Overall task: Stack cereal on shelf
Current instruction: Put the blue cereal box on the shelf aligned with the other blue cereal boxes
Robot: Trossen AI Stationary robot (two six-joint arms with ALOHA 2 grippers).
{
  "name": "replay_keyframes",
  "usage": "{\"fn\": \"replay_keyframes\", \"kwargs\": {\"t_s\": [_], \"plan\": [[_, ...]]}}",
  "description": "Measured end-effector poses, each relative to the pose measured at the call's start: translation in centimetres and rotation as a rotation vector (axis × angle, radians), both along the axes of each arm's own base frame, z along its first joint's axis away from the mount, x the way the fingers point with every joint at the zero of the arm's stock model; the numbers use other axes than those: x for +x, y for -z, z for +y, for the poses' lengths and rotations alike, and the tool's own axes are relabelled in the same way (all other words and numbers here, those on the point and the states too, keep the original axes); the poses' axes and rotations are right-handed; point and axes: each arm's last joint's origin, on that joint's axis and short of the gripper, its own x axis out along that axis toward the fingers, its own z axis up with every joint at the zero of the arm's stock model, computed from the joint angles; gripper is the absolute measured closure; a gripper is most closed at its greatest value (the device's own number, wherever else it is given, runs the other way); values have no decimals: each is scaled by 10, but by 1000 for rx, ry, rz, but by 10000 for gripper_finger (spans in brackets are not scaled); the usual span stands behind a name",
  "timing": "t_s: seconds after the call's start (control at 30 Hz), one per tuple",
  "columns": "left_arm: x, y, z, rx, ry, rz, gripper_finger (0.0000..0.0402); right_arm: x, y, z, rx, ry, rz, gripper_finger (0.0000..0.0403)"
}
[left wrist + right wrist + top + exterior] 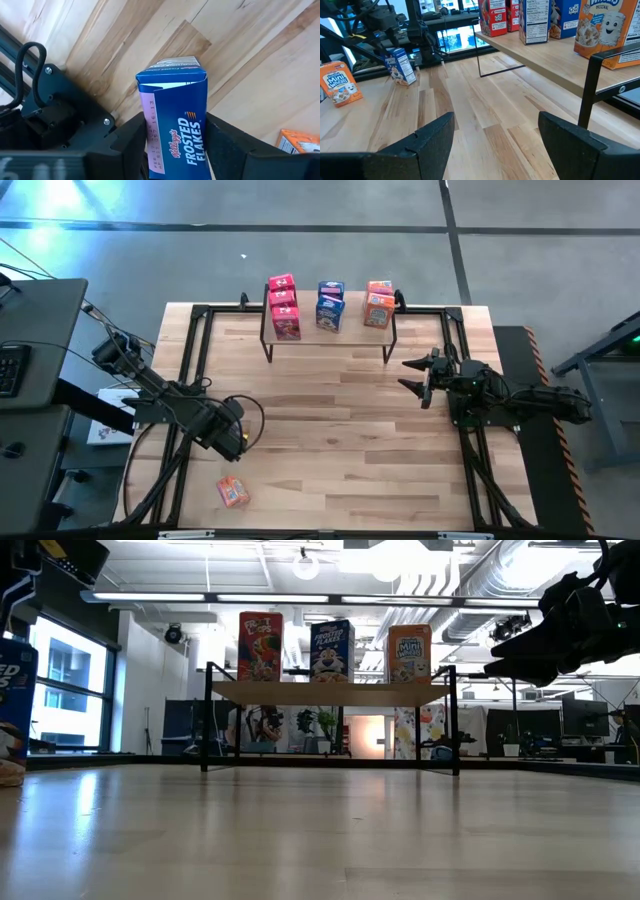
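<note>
Red, blue and orange cereal boxes stand on the shelf at the table's far middle. My left gripper is near the table's left front, pointing down and shut on a blue Frosted Flakes box, which also shows upright in the right wrist view. An orange Mini Wheats box lies on the table just nearer the front edge. My right gripper waits open at the table's right, level, fingers toward the left, with nothing between them. My left gripper pinches the blue box between its two fingers, one on the side with the pink date strip and one on the opposite side. The fingers come from above, pointing down. The box reaches past the fingertips and stands upright on the table.
Black metal rails run along the table's left and right sides. The shelf's thin black legs stand close in front of my right gripper. Bare wood lies between the two arms. A desk with a keyboard stands off the table's left.
</note>
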Motion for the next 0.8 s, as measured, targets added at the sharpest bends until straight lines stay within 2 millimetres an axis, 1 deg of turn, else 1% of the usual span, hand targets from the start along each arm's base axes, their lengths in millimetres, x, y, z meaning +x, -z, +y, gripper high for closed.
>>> {"fn": "replay_keyframes", "kwargs": {"t_s": [0.2, 0.3, 0.43, 0.6, 0.8], "plan": [[4, -1, 1, -19, 61, -12, 247, 0, 0, 0, 0, 0, 0, 121], [11, -9, 3, -20, 107, -44, 251, 0, 0, 0, 0, 0, 0, 121], [22, -20, 12, -9, 172, -79, 252, 0, 0, 0, 0, 0, 0, 121], [38, -36, 30, -3, 246, -113, 253, 0, 0, 0, 0, 0, 0, 121], [58, -57, 63, 12, 345, -162, 253, 0, 0, 0, 0, 0, 0, 121]]}}
